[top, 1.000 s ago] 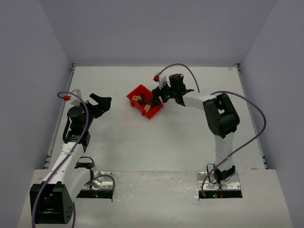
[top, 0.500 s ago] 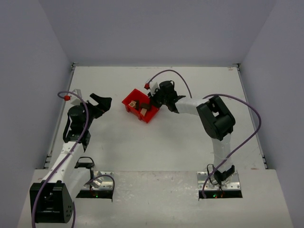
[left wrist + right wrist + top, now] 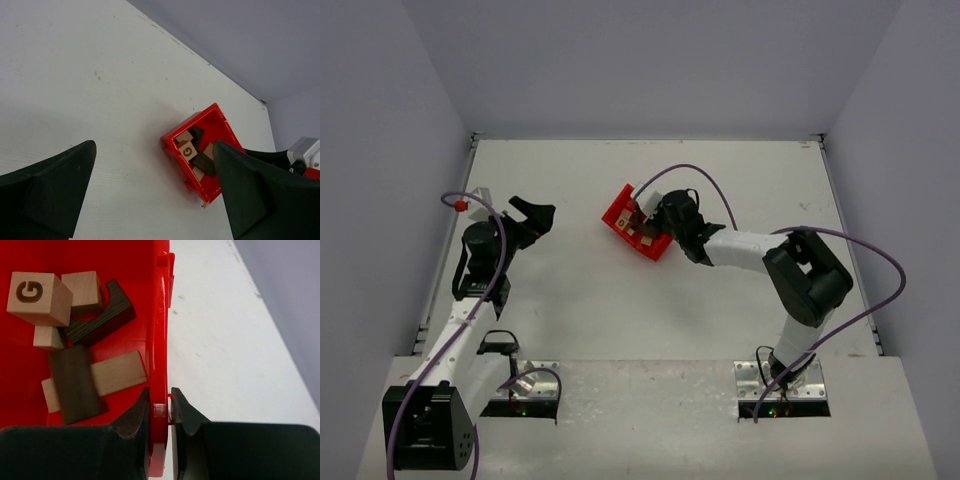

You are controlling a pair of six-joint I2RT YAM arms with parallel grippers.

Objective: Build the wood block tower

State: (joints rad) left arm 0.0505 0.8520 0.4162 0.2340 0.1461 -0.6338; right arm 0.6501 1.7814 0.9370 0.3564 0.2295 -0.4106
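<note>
Pinch firmly with the right gripper (image 3: 160, 407), clamped on the red bin (image 3: 159, 330) wall, and tip slowly so nothing scatters. Leave the left gripper (image 3: 532, 215) spread wide, empty, well apart at the left. Find no tower yet: wood blocks (image 3: 92, 324) lying loose inside the bin, mid-table. Note the pale plank (image 3: 117, 374) running crosswise to the gripped wall, with the dark slab (image 3: 75, 385) atop it, roughly parallel to that wall.

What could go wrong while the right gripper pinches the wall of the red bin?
The right gripper clamps only the thin wall of the red bin, so the bin may slip or twist out. The loose blocks lie piled inside; if the bin tips, they could spill and scatter.
</note>
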